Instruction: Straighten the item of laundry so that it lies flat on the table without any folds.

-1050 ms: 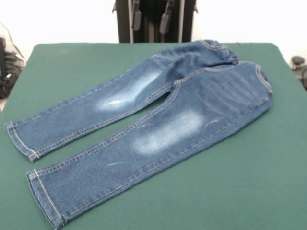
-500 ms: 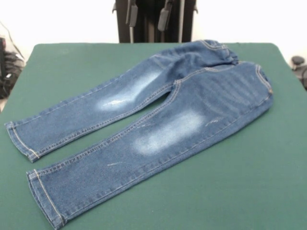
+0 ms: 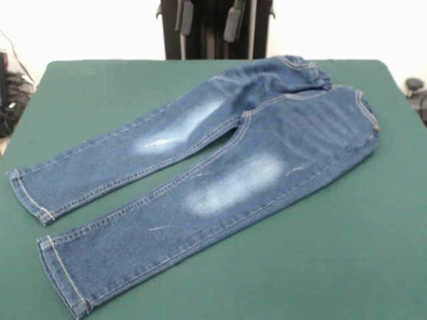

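Item: pair of blue denim jeans (image 3: 220, 173), spread on the green table (image 3: 347, 253), lying well below and apart from the gripper (image 3: 209, 20), which hangs at the top edge of the front view above the table's far side.

Position: waistband (image 3: 333, 90) toward the far right corner, both legs running diagonally down to the near left. Upper leg hem (image 3: 27, 197) sits just beside the table's left edge; lower leg hem (image 3: 63, 280) reaches close to the near edge. A narrow wedge of table shows between the legs.

Condition: mostly flat; waistband gathered and slightly bunched at the far end. Faded whitish patches on both thighs.

Open room: broad bare felt to the near right and along the far left.

Gripper: two dark fingers (image 3: 233, 20) visible, spread apart, hanging roughly vertical, holding nothing, clear of cloth and table.
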Motion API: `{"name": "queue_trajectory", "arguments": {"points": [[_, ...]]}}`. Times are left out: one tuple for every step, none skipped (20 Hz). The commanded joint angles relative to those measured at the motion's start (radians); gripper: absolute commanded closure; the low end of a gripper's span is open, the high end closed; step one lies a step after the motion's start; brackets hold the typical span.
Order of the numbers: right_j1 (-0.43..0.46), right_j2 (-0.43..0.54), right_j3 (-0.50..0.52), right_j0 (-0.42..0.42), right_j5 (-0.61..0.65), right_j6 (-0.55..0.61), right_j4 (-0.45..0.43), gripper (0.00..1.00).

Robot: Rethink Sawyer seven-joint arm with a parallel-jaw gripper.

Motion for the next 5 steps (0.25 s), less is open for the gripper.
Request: {"name": "queue_trajectory", "arguments": {"points": [[0.022,0.137,0.017,-0.013,0.131,-0.116,-0.019,0.00],[0.020,0.138,0.018,-0.014,0.136,-0.117,-0.019,0.00],[0.020,0.141,0.017,-0.016,0.137,-0.119,-0.019,0.00],[0.020,0.141,0.016,-0.015,0.139,-0.117,-0.019,0.00],[0.016,0.144,0.016,-0.016,0.140,-0.120,-0.019,0.00]]}}
